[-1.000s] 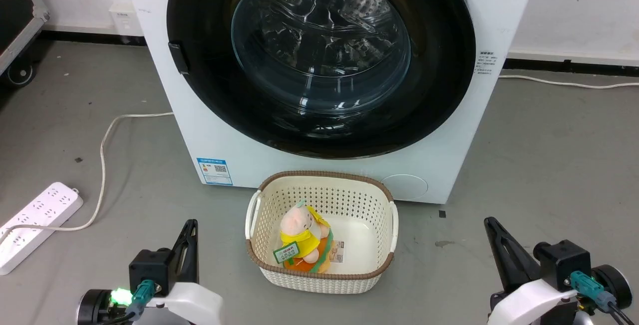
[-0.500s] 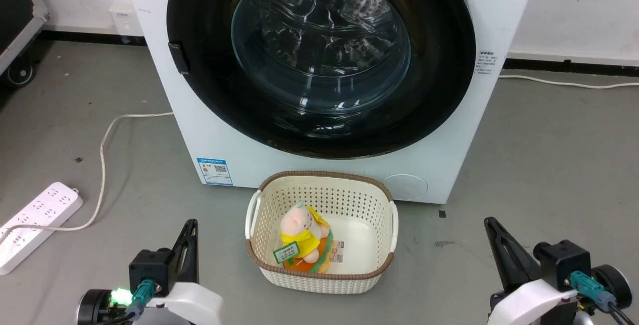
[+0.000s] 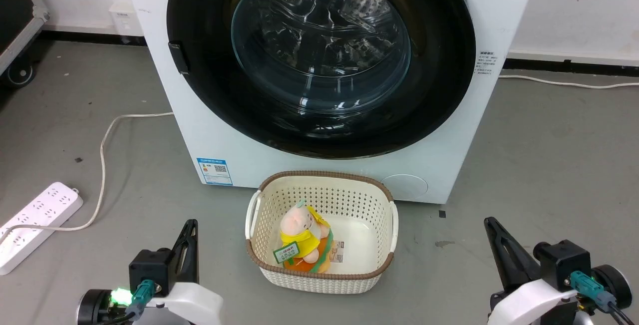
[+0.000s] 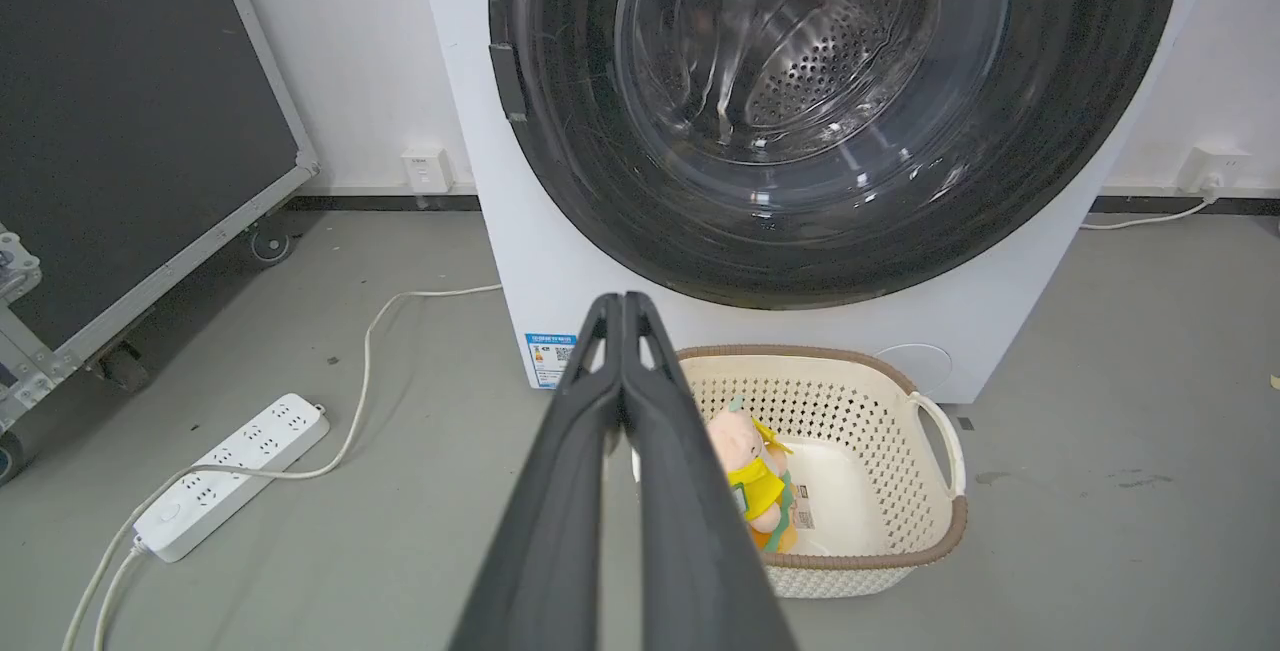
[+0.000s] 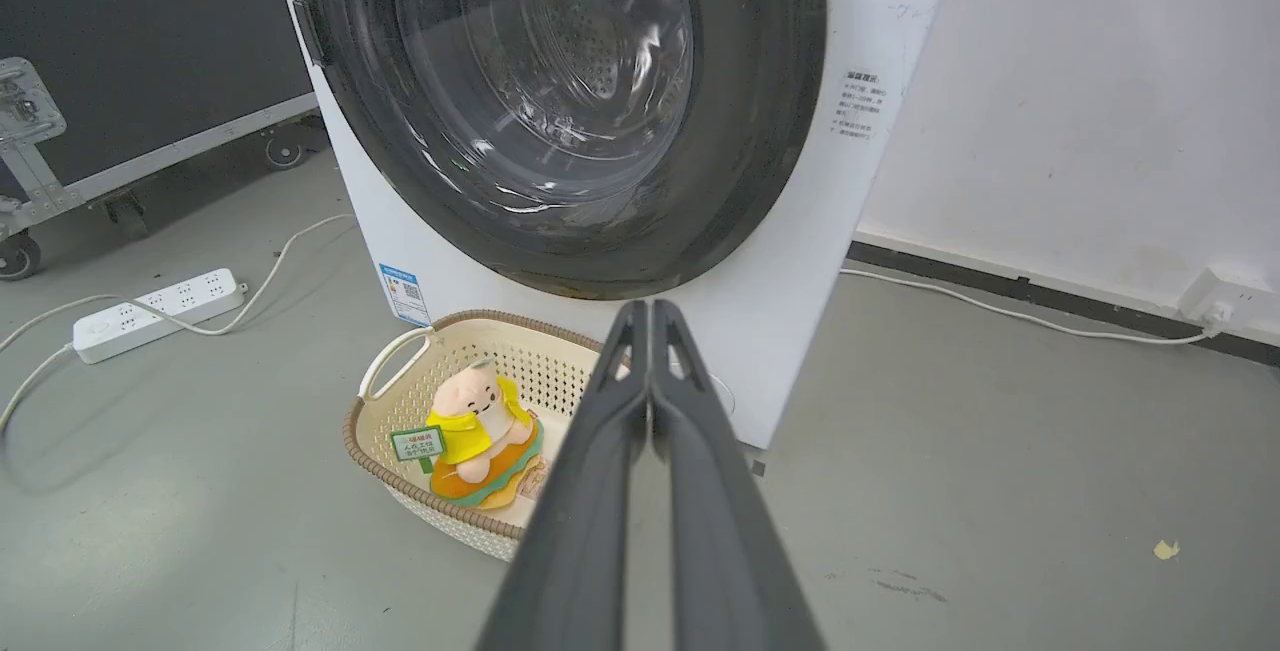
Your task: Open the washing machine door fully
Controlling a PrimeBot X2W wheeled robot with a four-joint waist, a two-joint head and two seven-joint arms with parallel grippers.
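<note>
Filling the head view's upper half, the washing machine door (image 3: 439, 65) lies flush on the washing machine (image 3: 199, 130), its top cut off. The left gripper (image 3: 190, 227) and right gripper (image 3: 491, 227) are cropped at the bottom corners. In the left wrist view, its fingers (image 4: 570, 491) are pressed together, hiding part of the basket (image 4: 930, 531). In the right wrist view, its fingers (image 5: 590, 511) are likewise together.

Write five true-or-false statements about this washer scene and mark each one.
1. The washing machine door is closed against the washing machine. True.
2. The left gripper is clamped on the door's edge. False: it hangs clear of the machine, jaws together on nothing.
3. A plush toy sits in the basket. True.
4. The basket stands behind the machine. False: it stands in front of it.
5. The right gripper has its jaws together. True.
</note>
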